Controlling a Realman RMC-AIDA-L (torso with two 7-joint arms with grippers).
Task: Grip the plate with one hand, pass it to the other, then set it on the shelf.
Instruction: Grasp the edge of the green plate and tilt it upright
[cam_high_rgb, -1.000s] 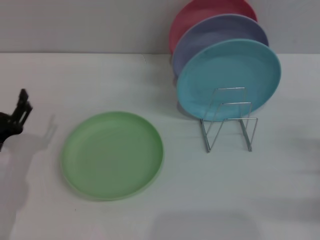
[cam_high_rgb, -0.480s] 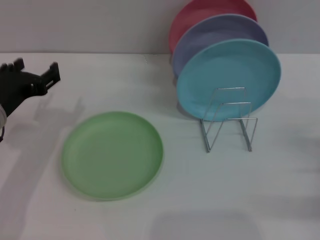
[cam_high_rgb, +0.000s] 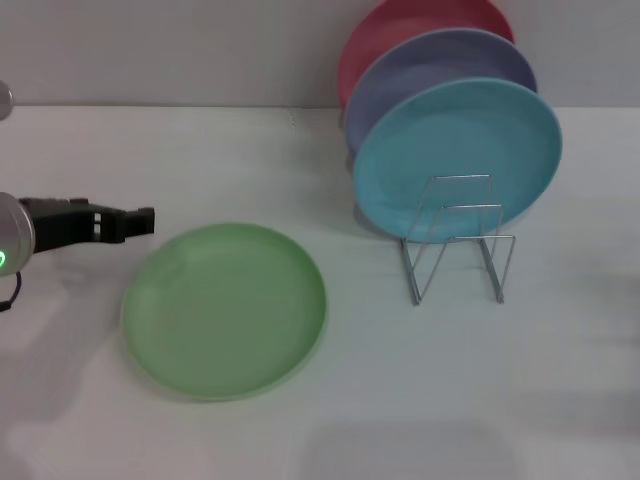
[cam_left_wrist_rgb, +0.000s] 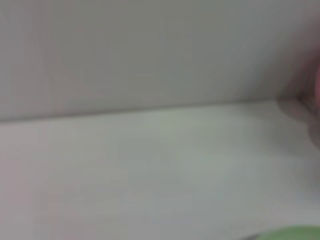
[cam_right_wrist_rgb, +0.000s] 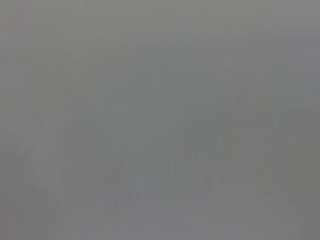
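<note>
The light-green plate (cam_high_rgb: 224, 309) lies flat on the white table, left of centre in the head view. A sliver of its rim shows in the left wrist view (cam_left_wrist_rgb: 292, 234). My left gripper (cam_high_rgb: 145, 221), black, on the arm with a green ring, reaches in from the left, slanting down toward the table. Its tip is just beyond the plate's upper left rim, apart from it. The silver wire shelf (cam_high_rgb: 455, 245) stands to the right of the plate, its front slots empty. My right gripper is out of view; the right wrist view shows only plain grey.
A turquoise plate (cam_high_rgb: 457, 155), a lavender plate (cam_high_rgb: 440, 60) and a pink plate (cam_high_rgb: 400, 25) stand upright in a row in the back of the shelf. A grey wall runs behind the table (cam_high_rgb: 300, 430).
My left gripper has moved down and to the right from the far left, turned to slant downward, and now points at the green plate's rim. The plate and rack have not moved.
</note>
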